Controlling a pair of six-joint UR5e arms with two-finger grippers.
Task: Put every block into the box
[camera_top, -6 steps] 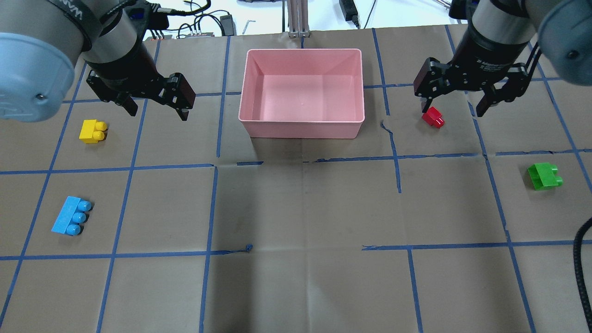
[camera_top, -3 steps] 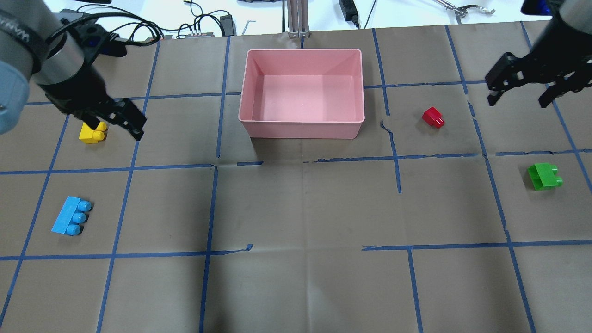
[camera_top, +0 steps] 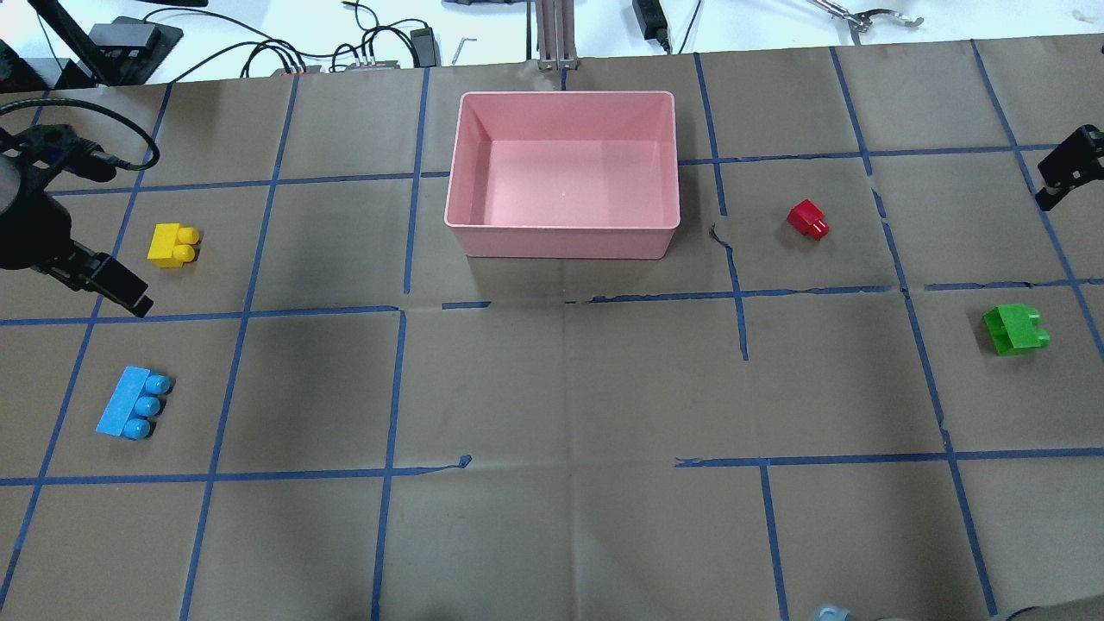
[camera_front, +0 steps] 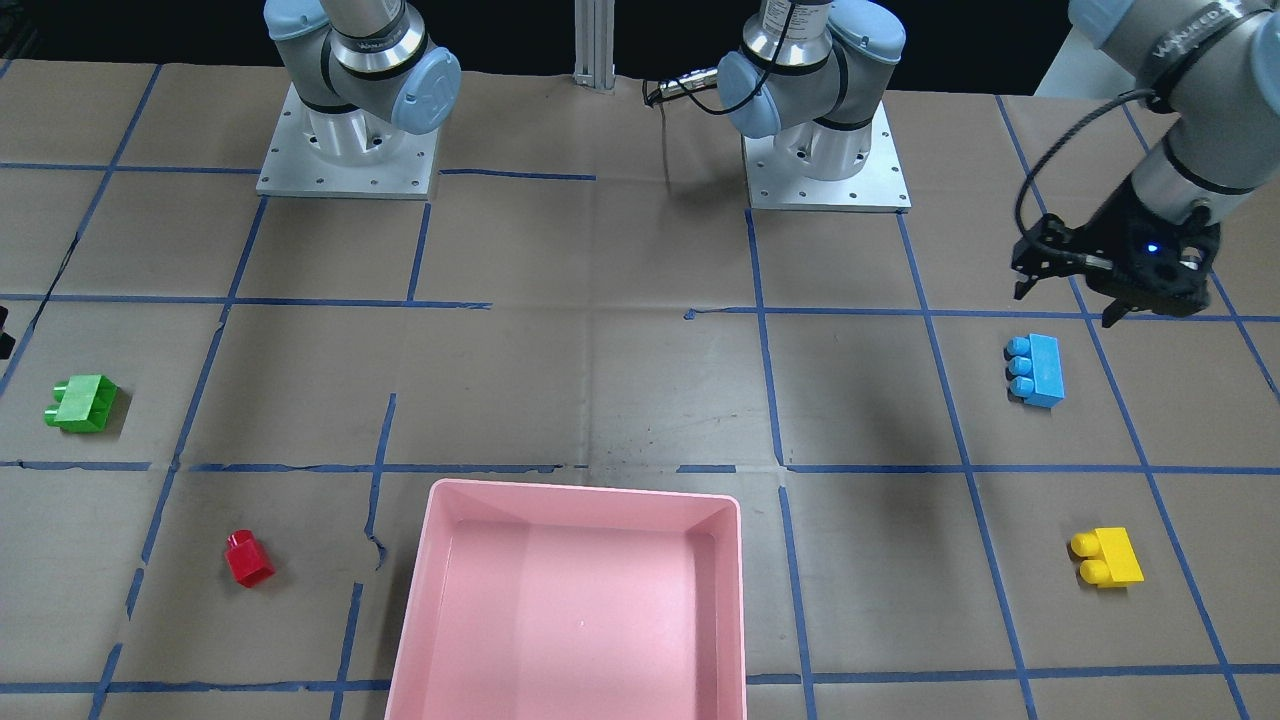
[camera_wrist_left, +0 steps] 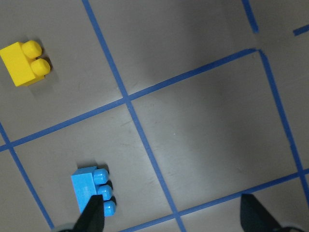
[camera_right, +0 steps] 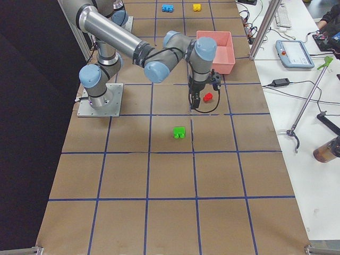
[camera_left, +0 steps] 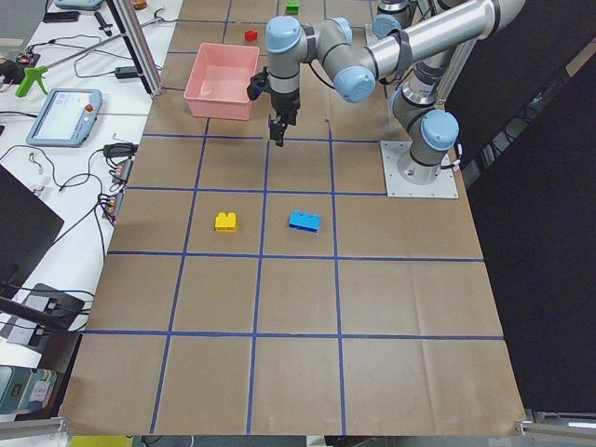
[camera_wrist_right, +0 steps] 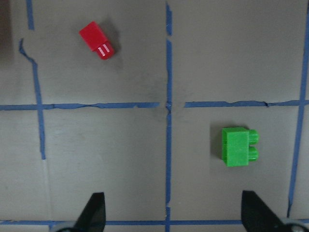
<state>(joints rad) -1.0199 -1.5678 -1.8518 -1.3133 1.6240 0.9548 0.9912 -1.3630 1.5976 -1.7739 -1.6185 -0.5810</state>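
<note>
The pink box (camera_top: 561, 241) stands empty at the far middle of the table. The yellow block (camera_top: 172, 245) and the light blue block (camera_top: 132, 404) lie on the left. The red block (camera_top: 807, 217) and the green block (camera_top: 1015, 329) lie on the right. My left gripper (camera_front: 1064, 306) is open and empty. It hovers at the left edge between the yellow and blue blocks; the wrist view shows the blue block (camera_wrist_left: 91, 191) by one finger. My right gripper (camera_wrist_right: 174, 212) is open and empty. It is high at the right edge, over the red block (camera_wrist_right: 97, 40) and the green block (camera_wrist_right: 239, 146).
Brown paper with a blue tape grid (camera_top: 397, 310) covers the table. Cables and tools (camera_top: 371, 43) lie beyond the far edge. The two arm bases (camera_front: 345, 130) stand at the robot's side. A tablet (camera_left: 65, 112) lies off the table.
Both arms have swung outward from the box. The left gripper passed the yellow block toward the left edge. The right gripper left the red block for the right edge. Both stay open.
</note>
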